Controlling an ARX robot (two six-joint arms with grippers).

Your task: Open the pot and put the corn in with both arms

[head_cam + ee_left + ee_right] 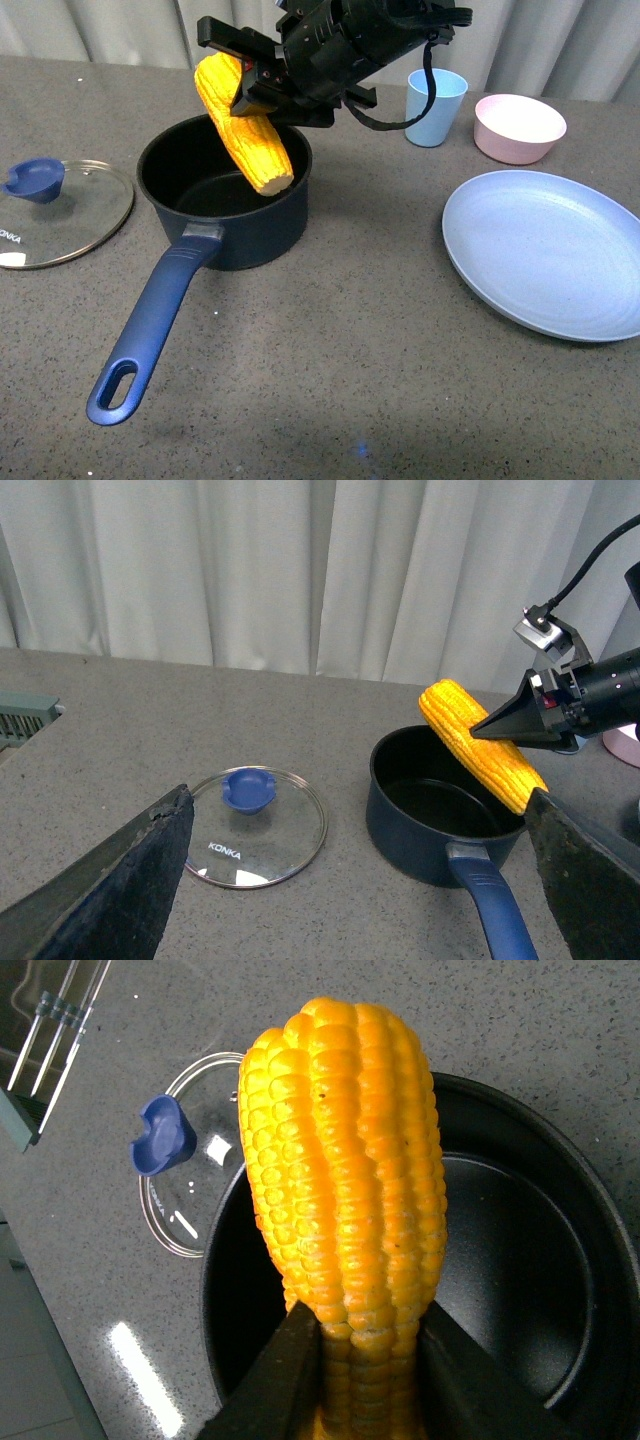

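Observation:
The navy pot (250, 235) stands open on the grey table, its long blue handle (150, 330) pointing toward me. Its glass lid (60, 215) with the blue knob lies flat to the pot's left, also seen as the lid (255, 825) in the left wrist view. My right gripper (250, 85) is shut on the yellow corn (245, 130), held tilted above the pot's mouth with its free end over the black interior (520, 1260). The corn (345, 1190) fills the right wrist view. My left gripper (360, 880) is open, away from the pot (430, 820), holding nothing.
A light blue cup (435, 105) and a pink bowl (518, 127) stand at the back right. A large pale blue plate (550, 250) lies to the right of the pot. A curtain hangs behind the table.

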